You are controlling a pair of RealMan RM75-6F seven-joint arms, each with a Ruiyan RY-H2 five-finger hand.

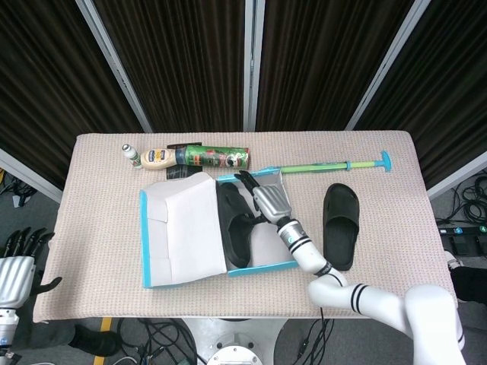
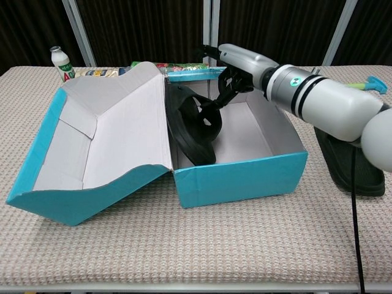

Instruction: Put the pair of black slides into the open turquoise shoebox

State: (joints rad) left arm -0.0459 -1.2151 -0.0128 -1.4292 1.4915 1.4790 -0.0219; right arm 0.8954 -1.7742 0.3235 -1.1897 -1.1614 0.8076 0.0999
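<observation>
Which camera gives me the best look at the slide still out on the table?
The head view: the second black slide lies whole and unobstructed, right of the turquoise shoebox. In the chest view the right arm covers most of it; only part shows at the frame's right edge.

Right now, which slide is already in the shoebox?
The slide standing on edge against the box's left inner wall; the other slide lies flat on the table, right of the shoebox.

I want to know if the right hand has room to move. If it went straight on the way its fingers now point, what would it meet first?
Probably the black slide standing on edge inside the open turquoise shoebox. The right hand's fingers curl down towards its strap, seemingly at or touching it; depth is unclear.
</observation>
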